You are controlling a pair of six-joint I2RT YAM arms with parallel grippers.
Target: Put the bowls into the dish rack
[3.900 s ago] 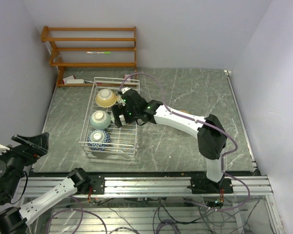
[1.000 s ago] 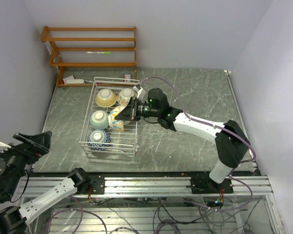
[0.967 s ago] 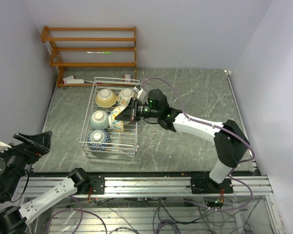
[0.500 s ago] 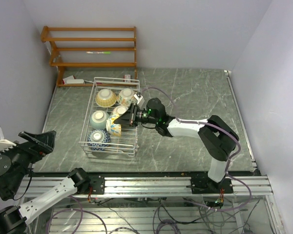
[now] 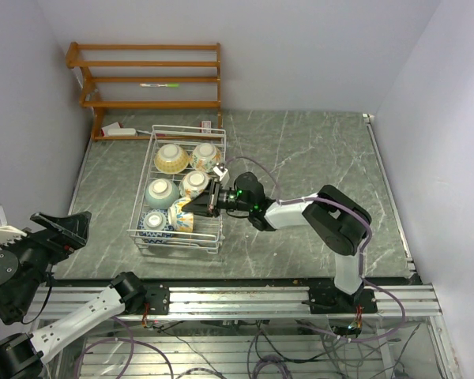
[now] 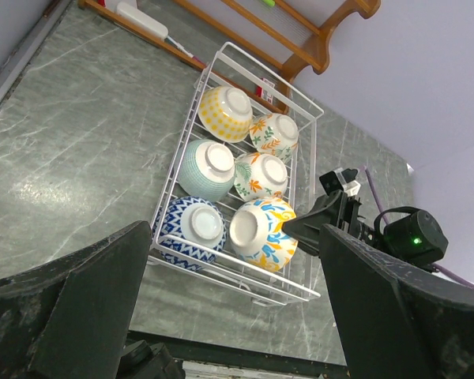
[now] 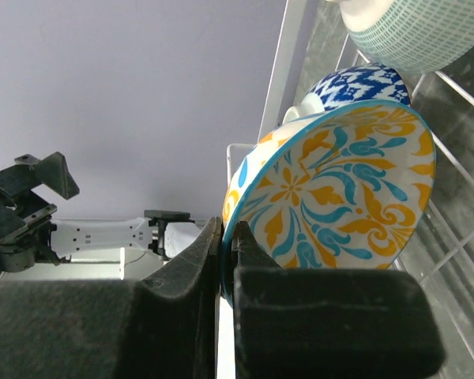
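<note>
The white wire dish rack [image 5: 188, 126] [image 6: 270, 75] holds five upturned bowls: yellow [image 5: 171, 158], two with orange leaves [image 5: 205, 155] [image 5: 195, 184], mint green [image 5: 160, 192] and blue zigzag [image 5: 154, 224]. My right gripper [image 5: 199, 207] [image 7: 228, 245] is shut on the rim of a yellow-and-blue patterned bowl [image 5: 182, 215] [image 6: 262, 233] [image 7: 340, 197]. That bowl is tilted in the rack's near right corner beside the blue bowl [image 6: 189, 229], its foot facing left. My left gripper [image 5: 57, 229] [image 6: 237, 312] is open and empty, raised off the table's near left corner.
A brown wooden slatted shelf [image 5: 146, 75] stands against the back wall, with a small white object [image 5: 120, 131] at its foot. The right arm [image 5: 332, 217] lies low across the table to the right of the rack, its purple cable looping above.
The right arm has carried the yellow-and-blue bowl from the middle of the rack's right column down to the near right corner. Since the oldest frame, two orange-leaf bowls have come into view in the right column.
</note>
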